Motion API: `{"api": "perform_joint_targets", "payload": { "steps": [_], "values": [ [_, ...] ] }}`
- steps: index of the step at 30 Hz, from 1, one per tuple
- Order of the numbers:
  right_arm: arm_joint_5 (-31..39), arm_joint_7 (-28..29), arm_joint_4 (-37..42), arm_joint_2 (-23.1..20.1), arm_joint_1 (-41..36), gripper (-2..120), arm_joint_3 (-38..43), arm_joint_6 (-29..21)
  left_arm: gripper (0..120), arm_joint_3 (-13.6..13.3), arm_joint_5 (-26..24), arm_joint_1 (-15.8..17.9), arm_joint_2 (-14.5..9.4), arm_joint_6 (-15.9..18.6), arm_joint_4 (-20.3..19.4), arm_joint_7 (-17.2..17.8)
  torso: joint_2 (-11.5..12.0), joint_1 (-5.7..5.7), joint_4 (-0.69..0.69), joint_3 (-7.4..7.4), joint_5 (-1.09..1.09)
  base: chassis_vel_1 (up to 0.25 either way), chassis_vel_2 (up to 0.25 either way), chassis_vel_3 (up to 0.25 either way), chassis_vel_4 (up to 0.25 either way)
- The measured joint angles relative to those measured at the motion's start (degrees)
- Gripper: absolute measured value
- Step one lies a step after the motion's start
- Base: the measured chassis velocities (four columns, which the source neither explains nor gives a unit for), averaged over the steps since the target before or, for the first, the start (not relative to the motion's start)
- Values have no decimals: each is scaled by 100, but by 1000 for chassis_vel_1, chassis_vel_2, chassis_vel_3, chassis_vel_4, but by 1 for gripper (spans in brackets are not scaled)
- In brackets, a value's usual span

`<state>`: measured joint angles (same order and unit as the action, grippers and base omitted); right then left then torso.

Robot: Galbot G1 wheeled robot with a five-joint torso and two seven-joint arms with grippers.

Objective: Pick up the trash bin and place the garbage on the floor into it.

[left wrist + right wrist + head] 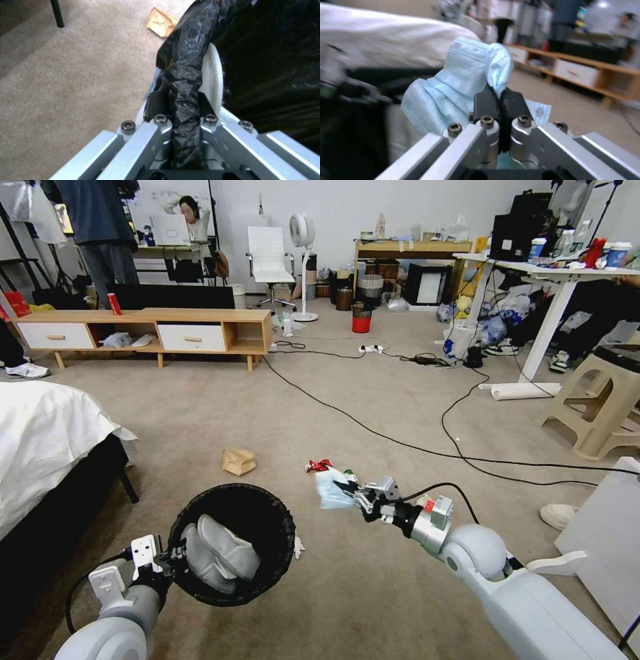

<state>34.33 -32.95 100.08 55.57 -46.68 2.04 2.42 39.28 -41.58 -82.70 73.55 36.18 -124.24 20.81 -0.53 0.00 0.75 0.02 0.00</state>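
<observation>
Left claw (179,555) clamps the trash bin (267,553) holding white litter (223,557); right claw (353,493) pinches a blue mask (330,490).

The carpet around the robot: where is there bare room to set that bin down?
Bare carpet lies between the bed and the brown paper bag, and below the trash bin held by the left tool. It is crowded by the red wrapper, near the right tool pinching a blue mask, and along the black cables.

Black-lined trash bin (233,543) held above floor (373,593), pale blue mask (331,489) gripped beside it
</observation>
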Motion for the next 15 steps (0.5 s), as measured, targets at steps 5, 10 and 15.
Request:
{"api": "perform_joint_targets", "payload": {
  "steps": [5, 10, 15],
  "values": [
    [148, -185, 82, 2, 66, 0, -109, 74, 3, 4, -7, 2, -8, 2, 13, 3, 0, 0, 0, 0, 0, 0, 0, 0, 0],
    [290, -385, 139, 26, 176, 0, -243, 157, 3, 11, -14, 2, -16, 3, 31, 3, 0, 0, 0, 0, 0, 0, 0, 0, 0],
    [551, -546, 181, 122, 519, 0, -655, 286, 3, -2, -14, 6, 7, 4, 87, 5, 0, 0, -1, 0, -1, 0, 0, 0, 0]
  ]
}}
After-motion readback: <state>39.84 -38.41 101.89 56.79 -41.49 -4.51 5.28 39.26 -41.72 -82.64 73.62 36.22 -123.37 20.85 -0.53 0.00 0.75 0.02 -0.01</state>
